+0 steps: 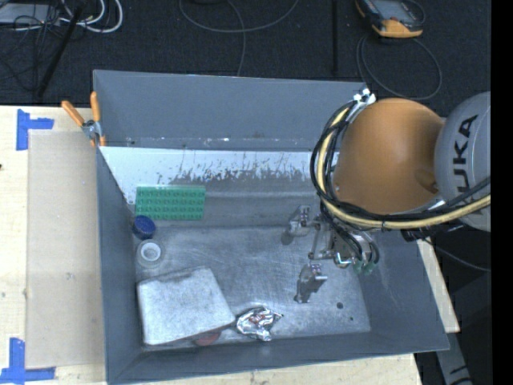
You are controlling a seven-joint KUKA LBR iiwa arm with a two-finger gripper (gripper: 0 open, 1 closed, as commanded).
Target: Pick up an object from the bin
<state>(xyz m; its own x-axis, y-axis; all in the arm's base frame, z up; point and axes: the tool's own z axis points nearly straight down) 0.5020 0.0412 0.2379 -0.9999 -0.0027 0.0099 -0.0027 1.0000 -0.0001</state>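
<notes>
The KUKA arm reaches in from the right, its orange wrist cover [385, 155] looped with black and yellow cables [325, 175], and holds the gripper [304, 253] low over the right half of the grey metal bin [240, 103]. The two fingers [309, 282] stand apart with nothing between them, and only scuffed bin floor lies beneath. Nearest to the gripper is a crumpled foil wad [256, 323], to its left and toward the front wall, not touching it. Farther left of the gripper lies a pale grey cloth pad [183, 305]. Beyond that a clear ring [149, 253], a blue cap [144, 228] and a green studded plate [170, 203] sit well apart from the fingers.
</notes>
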